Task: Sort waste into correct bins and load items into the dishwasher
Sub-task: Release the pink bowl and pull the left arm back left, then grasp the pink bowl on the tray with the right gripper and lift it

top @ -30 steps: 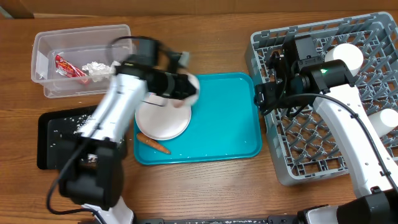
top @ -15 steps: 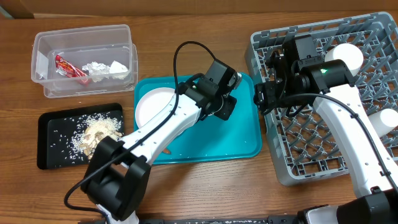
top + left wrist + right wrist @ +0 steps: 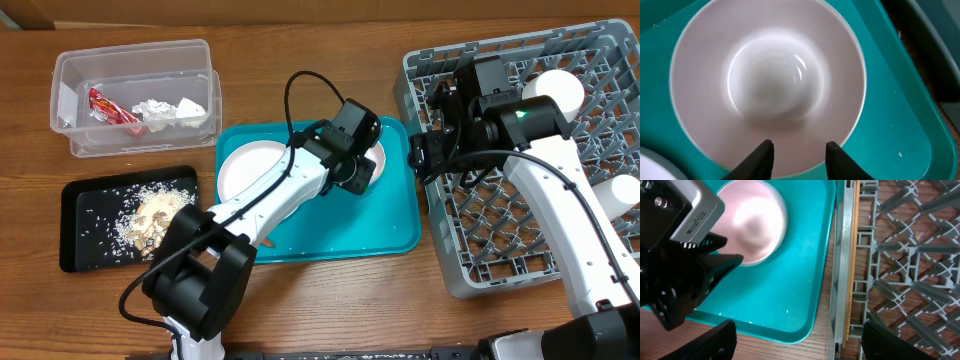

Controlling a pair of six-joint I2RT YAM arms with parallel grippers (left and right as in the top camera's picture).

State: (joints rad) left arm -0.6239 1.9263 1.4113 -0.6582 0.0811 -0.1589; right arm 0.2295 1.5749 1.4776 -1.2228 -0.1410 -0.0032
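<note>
A small white bowl (image 3: 767, 80) sits upright at the right end of the teal serving tray (image 3: 330, 225); it also shows in the right wrist view (image 3: 752, 225). My left gripper (image 3: 797, 147) is open just above the bowl's near rim, empty; overhead it is at the bowl (image 3: 362, 165). A flat white plate (image 3: 240, 165) lies on the tray's left half. My right gripper (image 3: 805, 340) is wide open and empty over the left wall of the grey dish rack (image 3: 520, 235). Light wooden chopsticks (image 3: 856, 255) lie along that wall. The carrot is hidden under my left arm.
The clear tub (image 3: 70, 70) at far left holds a red wrapper (image 3: 105, 105) and white tissue (image 3: 165, 108). The black tray (image 3: 80, 205) holds rice scraps (image 3: 155, 212). White cups (image 3: 556, 90) stand in the rack's far side.
My left arm has swung right from above the plate to the bowl at the tray's right end and settled lower over it. The right arm has not moved.
</note>
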